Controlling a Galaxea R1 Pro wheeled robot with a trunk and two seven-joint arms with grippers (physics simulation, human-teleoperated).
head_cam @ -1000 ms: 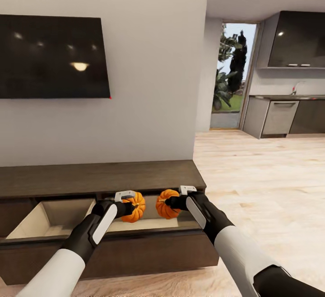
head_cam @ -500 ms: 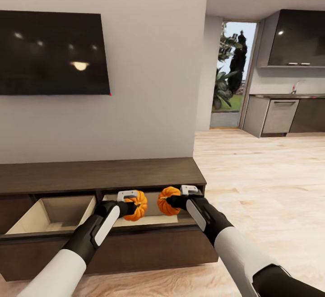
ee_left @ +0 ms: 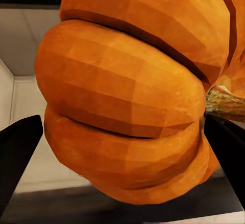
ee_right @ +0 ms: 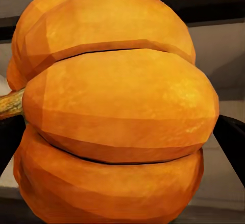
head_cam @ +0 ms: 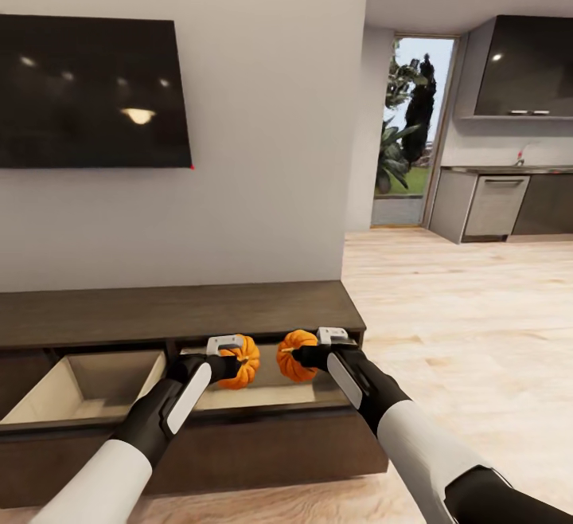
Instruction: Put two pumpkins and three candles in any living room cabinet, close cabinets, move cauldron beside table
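over the cabinet (head_cam: 183, 313)'s open drawer (head_cam: 270, 396), my fingers stay clamped on both pumpkins, left gripper (head_cam: 232, 361)'s pumpkin (head_cam: 241, 361) and right gripper (head_cam: 306, 355)'s pumpkin (head_cam: 295, 354) now slightly deeper in, nearly ready to drop.

Cabinet (head_cam: 175, 313) low against wall, TV (head_cam: 91, 92) on wall above its left part. Two drawers pulled out in front: left drawer (head_cam: 87, 385), right drawer (head_cam: 267, 396) beside it. Left gripper (head_cam: 229, 366) holds pumpkin (head_cam: 243, 361) above right drawer's left part; right gripper (head_cam: 302, 357) holds second pumpkin (head_cam: 293, 355) just right of first, pumpkins side by side, apart. Floor (head_cam: 461, 325) right of cabinet. Kitchen counter (head_cam: 509, 201) far right behind, doorway (head_cam: 410, 134) between wall and counter.
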